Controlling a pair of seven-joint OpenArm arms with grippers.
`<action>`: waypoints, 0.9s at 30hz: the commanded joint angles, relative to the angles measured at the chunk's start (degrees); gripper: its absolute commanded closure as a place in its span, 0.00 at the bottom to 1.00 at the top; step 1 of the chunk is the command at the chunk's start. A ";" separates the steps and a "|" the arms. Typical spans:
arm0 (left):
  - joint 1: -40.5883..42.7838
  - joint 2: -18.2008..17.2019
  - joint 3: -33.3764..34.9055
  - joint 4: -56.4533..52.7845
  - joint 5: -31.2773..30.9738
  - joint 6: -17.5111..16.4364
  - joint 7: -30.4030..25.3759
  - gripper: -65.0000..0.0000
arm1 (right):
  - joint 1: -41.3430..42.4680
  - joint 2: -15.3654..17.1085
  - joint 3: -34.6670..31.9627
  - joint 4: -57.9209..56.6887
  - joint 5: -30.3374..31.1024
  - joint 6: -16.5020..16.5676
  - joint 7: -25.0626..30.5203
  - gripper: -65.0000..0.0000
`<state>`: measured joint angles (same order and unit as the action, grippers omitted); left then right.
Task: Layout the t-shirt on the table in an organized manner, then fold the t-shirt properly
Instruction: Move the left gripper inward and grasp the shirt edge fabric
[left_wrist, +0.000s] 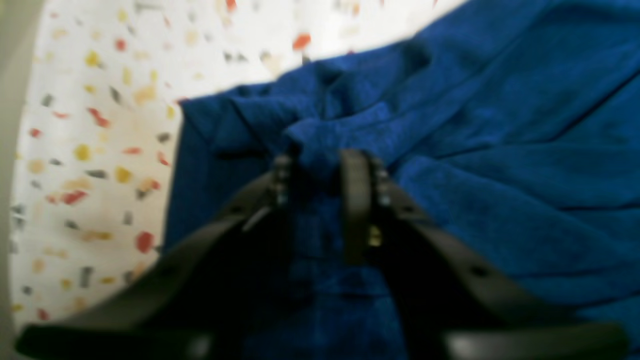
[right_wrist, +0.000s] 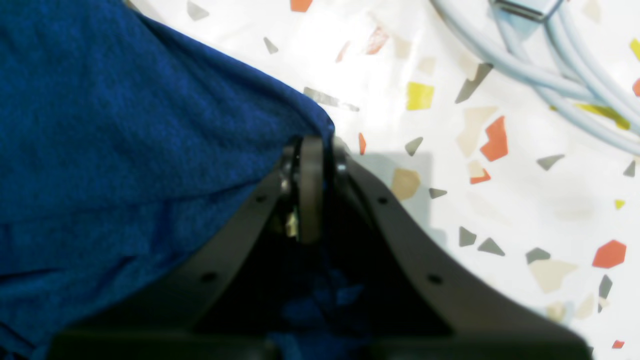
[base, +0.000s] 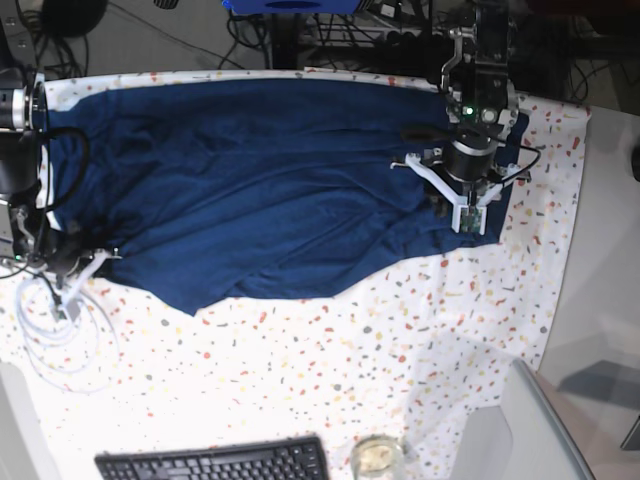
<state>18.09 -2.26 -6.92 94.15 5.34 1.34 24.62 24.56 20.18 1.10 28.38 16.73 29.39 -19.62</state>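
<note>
The navy-blue t-shirt (base: 250, 190) lies spread wide across the far half of the speckled table (base: 400, 350), rumpled along its near edge. At the shirt's right end my left gripper (base: 468, 208) is down on the cloth. In the left wrist view its fingers (left_wrist: 352, 200) stand apart, and a bunched fold of the t-shirt (left_wrist: 500, 150) sits between the tips of the left gripper (left_wrist: 317, 165). My right gripper (right_wrist: 315, 145) is shut on an edge corner of the t-shirt (right_wrist: 125, 125), low over the table (right_wrist: 500, 200). In the base view the right gripper (base: 75, 265) is at the shirt's near-left corner.
Pale grey cables (right_wrist: 550, 75) loop on the table beside the right gripper and show as coils (base: 50, 320) in the base view. A black keyboard (base: 215, 462) and a small glass (base: 375, 457) sit at the near edge. Plain grey surface (base: 600, 330) borders the table's right side.
</note>
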 joint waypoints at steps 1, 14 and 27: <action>1.21 -0.16 0.02 2.60 -0.29 0.11 -1.28 0.64 | 0.37 0.43 -0.09 -0.03 -1.13 0.20 -2.49 1.00; 1.83 1.60 -6.31 4.97 -3.98 0.02 -1.28 0.30 | -0.34 0.34 -0.09 -0.03 -1.13 0.20 -2.41 1.00; -4.59 -0.42 -5.52 -6.98 -14.62 -0.25 -1.54 0.30 | -0.34 0.61 -0.09 -0.03 -1.13 0.20 -2.41 1.00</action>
<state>13.74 -2.24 -12.23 86.35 -9.28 0.93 24.53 24.10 20.29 1.13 28.49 17.17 29.41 -19.03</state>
